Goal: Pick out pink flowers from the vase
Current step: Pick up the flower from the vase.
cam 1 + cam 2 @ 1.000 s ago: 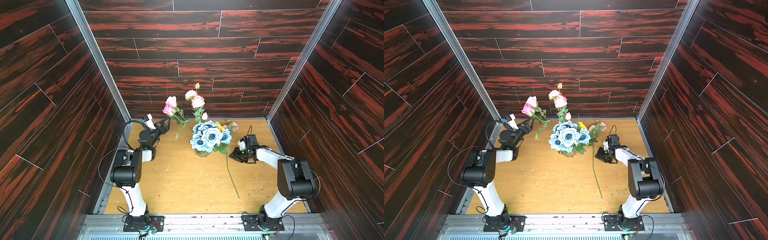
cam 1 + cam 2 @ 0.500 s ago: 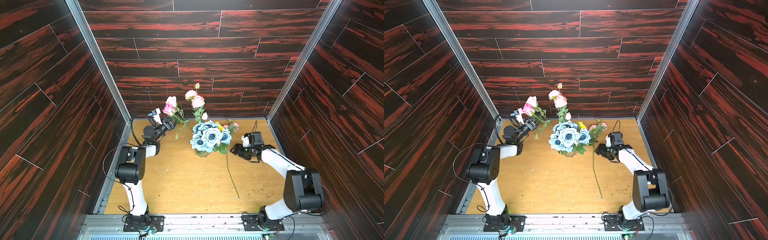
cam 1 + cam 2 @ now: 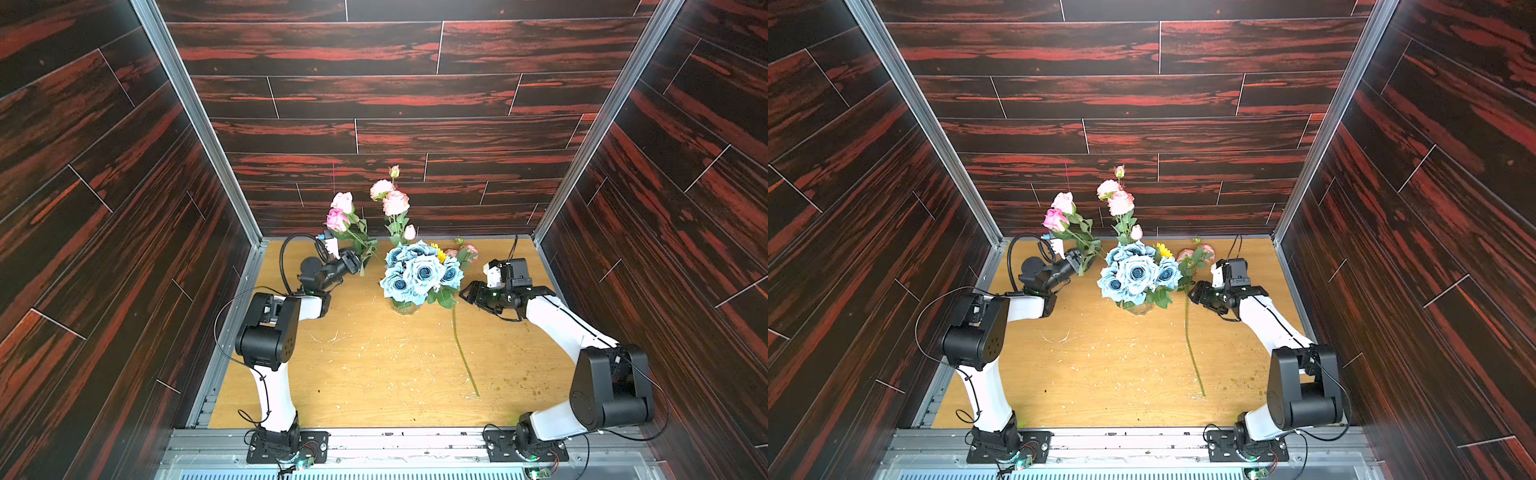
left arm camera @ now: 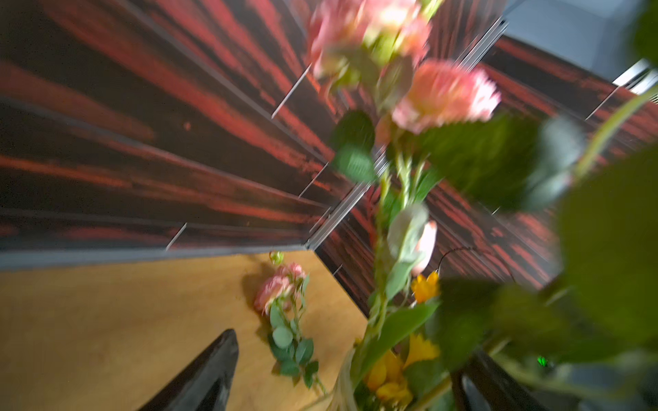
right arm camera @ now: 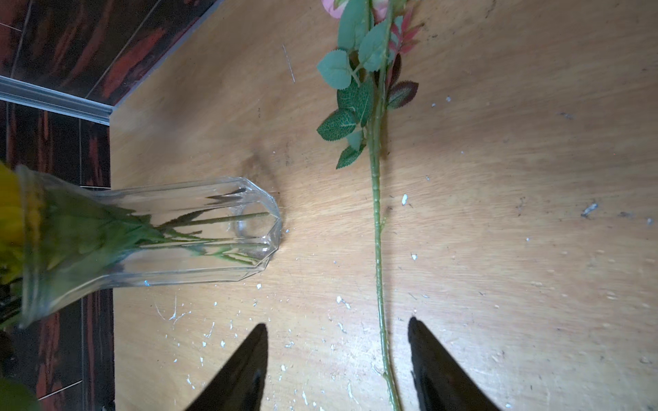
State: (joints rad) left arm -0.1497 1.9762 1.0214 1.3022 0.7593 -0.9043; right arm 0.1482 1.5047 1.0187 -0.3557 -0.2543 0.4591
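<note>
Toward the far edge of the tabletop (image 3: 374, 374), the vase (image 3: 402, 308) holds blue roses (image 3: 422, 272) and two groups of pink flowers (image 3: 395, 201): an upright spray and a leaning pair (image 3: 338, 216). One pink stem (image 5: 376, 220) already lies on the wood beside the vase (the right gripper (image 5: 338, 322) hovers over it, jaws apart, gripping nothing). The left gripper (image 3: 357, 261), jaws wide, sits close by the leaning pair's stalk, so taking that pair looks like the step in hand. Next it probably needs to close below the leaves and draw upward without tipping the vase.
</note>
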